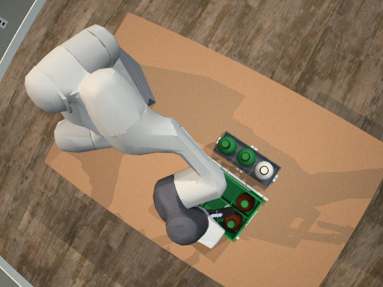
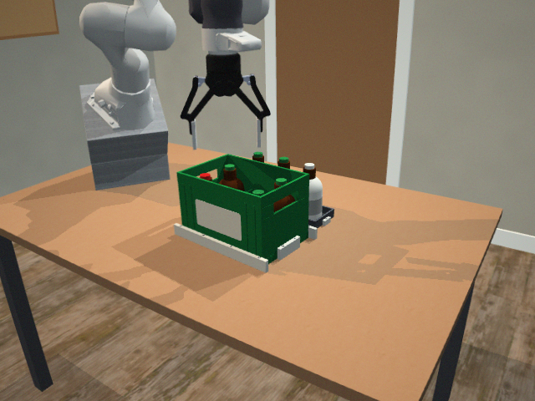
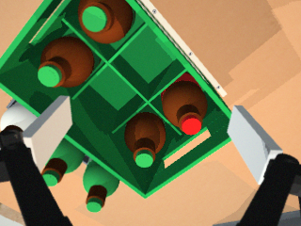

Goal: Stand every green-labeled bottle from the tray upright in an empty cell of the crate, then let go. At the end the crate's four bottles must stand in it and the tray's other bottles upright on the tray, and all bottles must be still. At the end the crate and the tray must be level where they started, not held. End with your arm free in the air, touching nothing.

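The green crate [image 1: 251, 216] [image 2: 259, 220] [image 3: 160, 181] holds three brown bottles with green caps [image 3: 144, 159] [image 3: 50, 75] [image 3: 96, 19] and one with a red cap [image 3: 192, 124] [image 2: 206, 176]. Two middle cells [image 3: 146, 58] [image 3: 105, 89] are empty. The dark tray [image 1: 273, 176] [image 2: 327, 213] behind the crate holds two green-labeled bottles [image 1: 227, 144] [image 1: 246, 156] [image 3: 66, 157] [image 3: 101, 184] and a white-labeled bottle [image 1: 263, 170] [image 2: 313, 190], all upright. My gripper [image 2: 226, 139] [image 3: 150, 114] [image 1: 221, 213] is open and empty, hanging above the crate.
White stop strips [image 2: 220, 246] line the crate's base. The grey robot pedestal [image 2: 127, 150] stands at the table's back left. In the overhead view the arm [image 1: 197, 173] hides the crate's left cells.
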Controlling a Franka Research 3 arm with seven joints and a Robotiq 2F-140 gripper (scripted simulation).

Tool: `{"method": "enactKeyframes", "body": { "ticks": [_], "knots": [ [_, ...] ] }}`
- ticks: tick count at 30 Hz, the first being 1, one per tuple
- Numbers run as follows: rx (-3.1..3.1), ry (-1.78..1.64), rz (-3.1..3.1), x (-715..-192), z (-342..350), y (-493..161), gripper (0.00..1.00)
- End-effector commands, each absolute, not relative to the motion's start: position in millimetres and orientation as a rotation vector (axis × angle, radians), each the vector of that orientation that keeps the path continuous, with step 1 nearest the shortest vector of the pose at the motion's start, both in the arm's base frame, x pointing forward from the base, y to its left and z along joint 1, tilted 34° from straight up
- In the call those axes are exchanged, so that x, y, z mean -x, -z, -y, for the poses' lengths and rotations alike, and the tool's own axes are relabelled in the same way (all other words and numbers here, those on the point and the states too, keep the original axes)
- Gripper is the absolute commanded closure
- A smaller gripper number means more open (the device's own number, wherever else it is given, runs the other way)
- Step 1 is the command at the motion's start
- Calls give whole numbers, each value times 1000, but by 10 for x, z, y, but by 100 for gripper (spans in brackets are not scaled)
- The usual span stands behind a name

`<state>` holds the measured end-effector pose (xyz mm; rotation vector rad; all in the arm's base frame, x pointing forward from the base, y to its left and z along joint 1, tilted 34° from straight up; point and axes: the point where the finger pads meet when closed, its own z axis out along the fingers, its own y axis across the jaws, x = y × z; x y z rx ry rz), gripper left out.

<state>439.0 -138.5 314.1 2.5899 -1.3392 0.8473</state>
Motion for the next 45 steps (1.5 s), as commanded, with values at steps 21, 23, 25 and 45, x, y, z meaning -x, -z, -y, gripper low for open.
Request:
{"method": "enactKeyframes", "body": {
  "ticks": [21,23,25,45],
  "knots": [
    [-2593,-865,1305,-4416,1402,-3158,100],
    [-2593,-865,1305,-4416,1402,-3158,100],
    [-2593,-865,1305,-4416,1402,-3158,100],
    [-2594,-865,1304,-4421,1391,-3157,100]
  ]
}}
